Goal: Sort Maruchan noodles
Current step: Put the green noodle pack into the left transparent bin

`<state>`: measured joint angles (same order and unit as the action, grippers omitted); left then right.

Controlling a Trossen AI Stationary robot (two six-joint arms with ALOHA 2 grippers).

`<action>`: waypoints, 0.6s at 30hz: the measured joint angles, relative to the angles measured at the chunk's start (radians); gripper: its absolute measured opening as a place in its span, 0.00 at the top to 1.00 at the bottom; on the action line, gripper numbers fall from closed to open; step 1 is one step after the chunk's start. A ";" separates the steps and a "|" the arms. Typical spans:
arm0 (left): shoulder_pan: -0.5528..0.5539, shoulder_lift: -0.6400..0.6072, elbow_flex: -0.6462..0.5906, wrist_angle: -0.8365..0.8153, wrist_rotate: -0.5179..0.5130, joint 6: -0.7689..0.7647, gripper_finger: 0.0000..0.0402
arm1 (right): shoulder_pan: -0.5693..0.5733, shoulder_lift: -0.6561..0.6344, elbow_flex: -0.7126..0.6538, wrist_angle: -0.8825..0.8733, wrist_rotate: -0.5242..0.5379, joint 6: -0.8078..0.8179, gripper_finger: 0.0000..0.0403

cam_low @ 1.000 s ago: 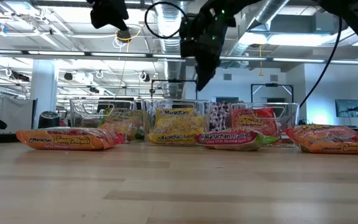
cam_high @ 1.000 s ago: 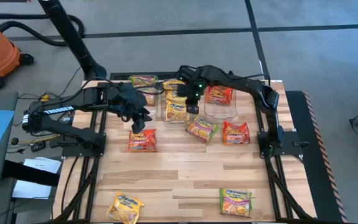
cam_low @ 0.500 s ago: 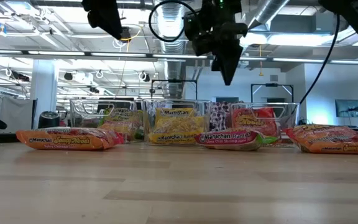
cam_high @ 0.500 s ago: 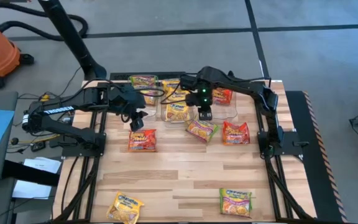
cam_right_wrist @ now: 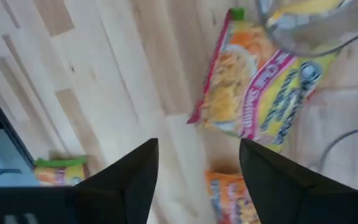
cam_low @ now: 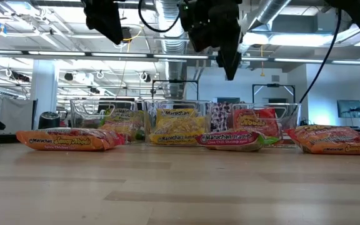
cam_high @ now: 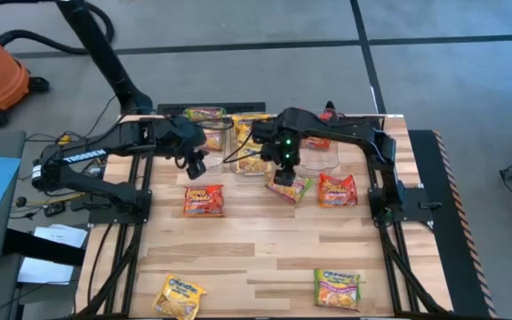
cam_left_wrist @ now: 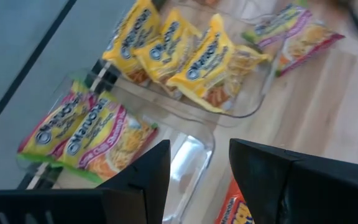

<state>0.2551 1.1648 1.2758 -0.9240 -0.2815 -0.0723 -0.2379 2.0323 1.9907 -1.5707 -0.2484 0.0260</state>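
Observation:
Maruchan noodle packets lie on the wooden table: a green-and-pink one [cam_high: 293, 188], red-orange ones [cam_high: 204, 201] [cam_high: 337, 189], and near the front edge a yellow one [cam_high: 178, 295] and a green one [cam_high: 338, 287]. My right gripper [cam_high: 283, 175] hangs open above the green-and-pink packet [cam_right_wrist: 260, 93], fingers pointing down, touching nothing. My left gripper [cam_high: 196, 165] hovers open above the front of the left bin, behind the left red-orange packet, empty.
Three clear bins stand along the far edge: green-and-pink packets in the left one [cam_high: 204, 118], yellow ones in the middle [cam_high: 249, 142], red-orange ones in the right [cam_high: 320, 140]. Bare wood [cam_high: 265, 249] spreads across the table's middle.
My right gripper has swung from above the yellow bin toward the table's near edge and right, tipping further downward, and now hangs over the green-and-pink packet on the table. My left gripper has turned slightly and shifted a little toward the bins.

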 joint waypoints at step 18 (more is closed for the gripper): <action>0.051 0.000 0.000 -0.011 0.014 0.000 0.62 | 0.195 0.002 -0.321 0.239 0.273 0.391 0.38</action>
<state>0.3058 1.1648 1.2758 -0.9348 -0.2676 -0.0723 -0.0432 2.0339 1.6697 -1.3322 0.0241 0.4173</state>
